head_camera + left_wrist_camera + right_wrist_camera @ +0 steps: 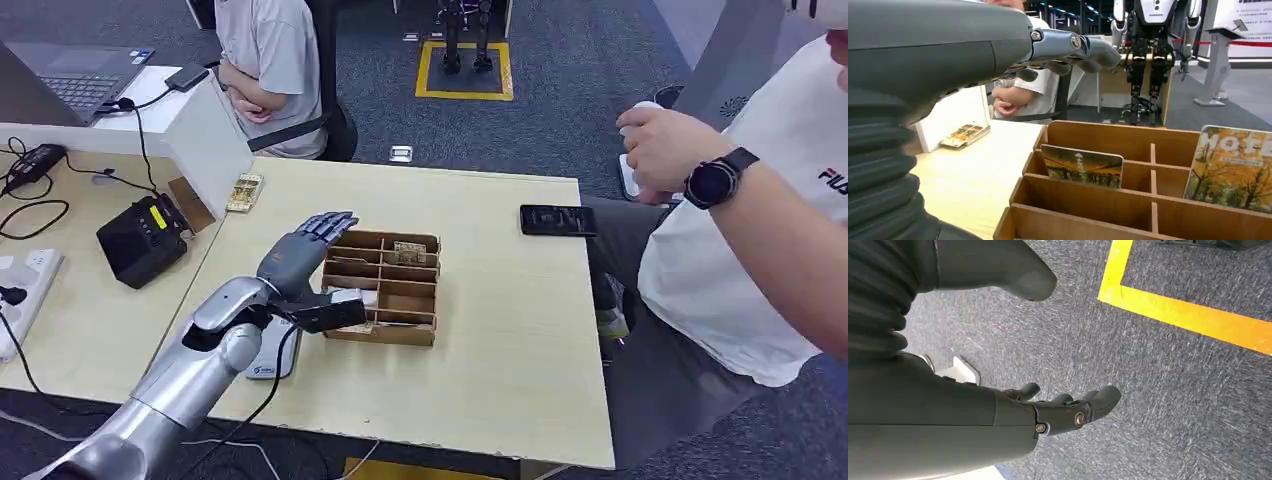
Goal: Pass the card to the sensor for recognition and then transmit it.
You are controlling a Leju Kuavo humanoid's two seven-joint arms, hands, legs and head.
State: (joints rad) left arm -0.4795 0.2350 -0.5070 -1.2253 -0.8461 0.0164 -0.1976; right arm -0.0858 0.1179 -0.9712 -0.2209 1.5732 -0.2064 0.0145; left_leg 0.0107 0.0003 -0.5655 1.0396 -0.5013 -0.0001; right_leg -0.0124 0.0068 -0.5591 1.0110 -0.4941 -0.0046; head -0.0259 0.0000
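Wooden dividers form a tray (385,290) at the centre of the head view, on the pale tabletop (500,330). Two cards stand upright in its upper row. The left hand (305,255) hovers at the tray's left edge, fingers stretched out, holding nothing. Lower left of it lies the flat sensor (268,355). The right hand (1063,410) hangs over grey carpet (1148,390), fingers loosely spread, empty.

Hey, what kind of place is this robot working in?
Probably a robotics lab or demo office: a humanoid robot stands on show, grey carpet carries a yellow marked square, and a light wooden table holds a brown divided card box.
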